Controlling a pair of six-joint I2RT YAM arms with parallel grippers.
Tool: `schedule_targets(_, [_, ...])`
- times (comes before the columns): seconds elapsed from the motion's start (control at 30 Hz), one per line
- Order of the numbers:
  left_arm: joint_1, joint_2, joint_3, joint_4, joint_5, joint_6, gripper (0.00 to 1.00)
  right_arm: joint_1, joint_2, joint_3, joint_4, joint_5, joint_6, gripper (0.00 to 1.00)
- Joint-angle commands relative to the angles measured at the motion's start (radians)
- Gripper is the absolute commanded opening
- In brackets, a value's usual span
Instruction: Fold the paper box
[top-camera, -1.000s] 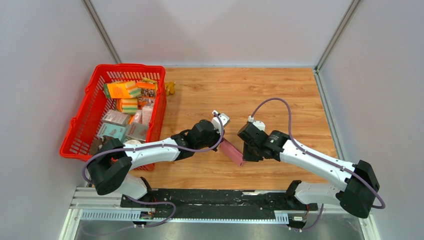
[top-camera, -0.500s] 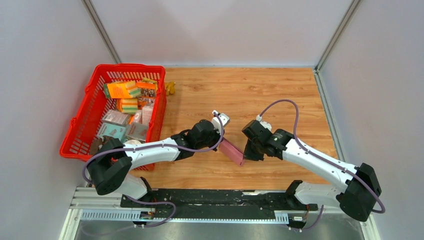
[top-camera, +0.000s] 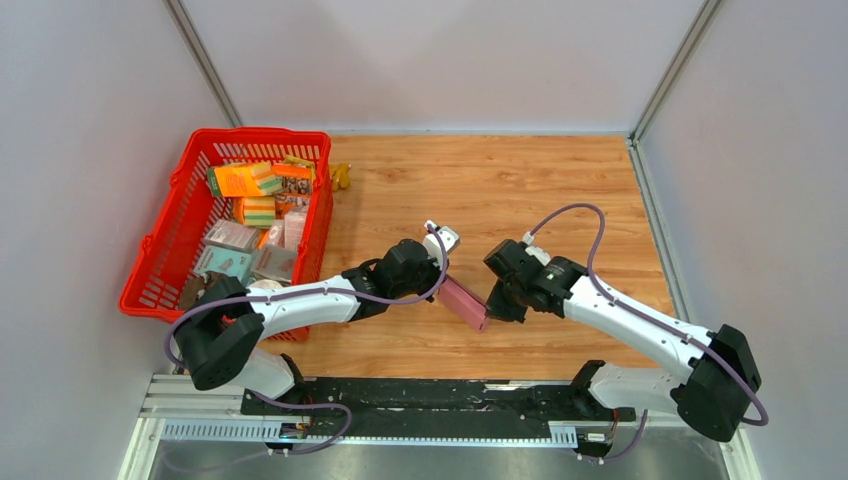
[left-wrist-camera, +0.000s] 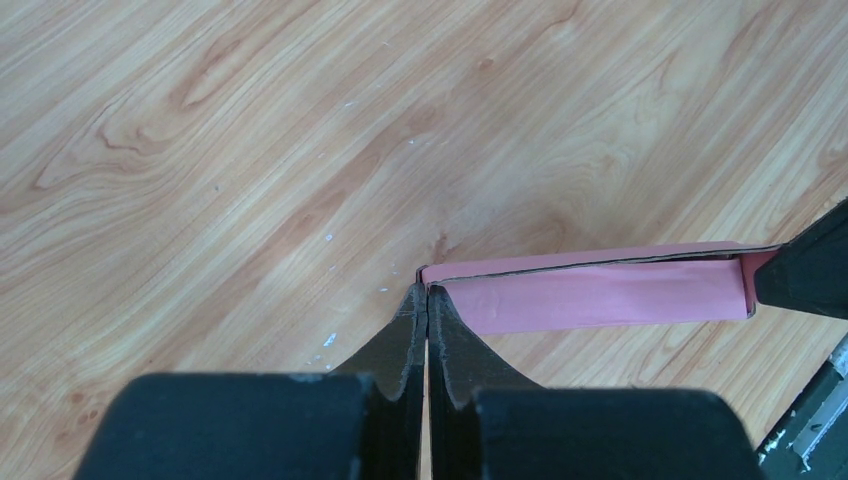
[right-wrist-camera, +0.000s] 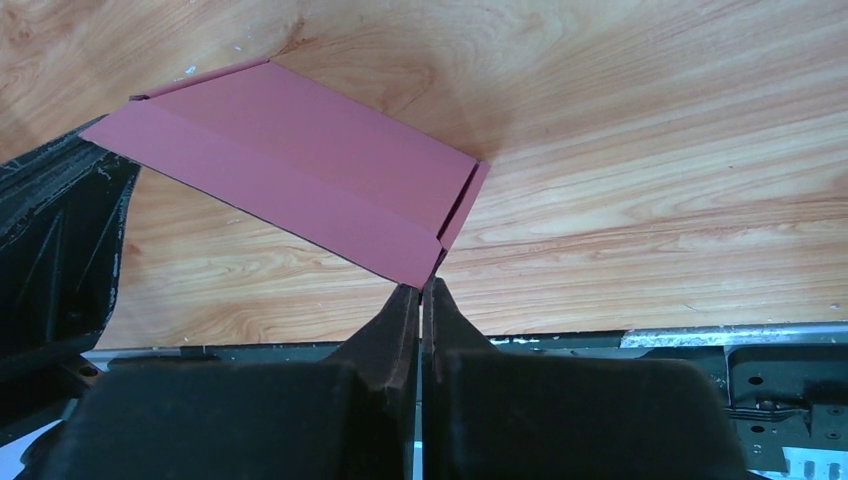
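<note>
The pink paper box (top-camera: 463, 302) hangs as a partly folded flat sleeve between my two grippers, low over the wooden table (top-camera: 520, 190). My left gripper (top-camera: 443, 283) is shut, its tips (left-wrist-camera: 427, 290) pinching the thin edge at one end of the box (left-wrist-camera: 600, 295). At the opposite end my right gripper (top-camera: 489, 308) is shut too, its tips (right-wrist-camera: 421, 288) pinched on the box's near corner. In the right wrist view the box (right-wrist-camera: 300, 170) shows a long folded side flap and a short end flap standing up.
A red plastic basket (top-camera: 165, 240) with several printed packages stands at the left. Beside its far corner lies a small yellow object (top-camera: 341, 177). Grey walls close the table in at the back and both sides. A black rail (top-camera: 430, 400) runs along the near edge.
My right gripper has turned somewhat and closed on the box's corner. The left arm and the box have stayed in place.
</note>
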Motion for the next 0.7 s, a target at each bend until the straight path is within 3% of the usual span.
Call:
schedule_targets(0.0, [-0.012,-0.004,0.005,-0.009,0.033,0.010,0.02,0.002,0.043,0.035,0.005,0.052,0.046,0.00])
schedule_targets(0.37, [-0.012,0.001,0.003,-0.004,0.032,0.009,0.02,0.085,0.135,0.038,0.010,0.141,0.076,0.00])
schedule_targets(0.57, [-0.012,-0.025,-0.021,0.011,0.021,0.001,0.02,0.212,0.178,0.107,-0.062,0.262,0.061,0.00])
schedule_targets(0.67, [-0.011,-0.042,-0.038,0.020,0.010,-0.016,0.02,0.254,0.180,0.114,-0.062,0.297,0.012,0.08])
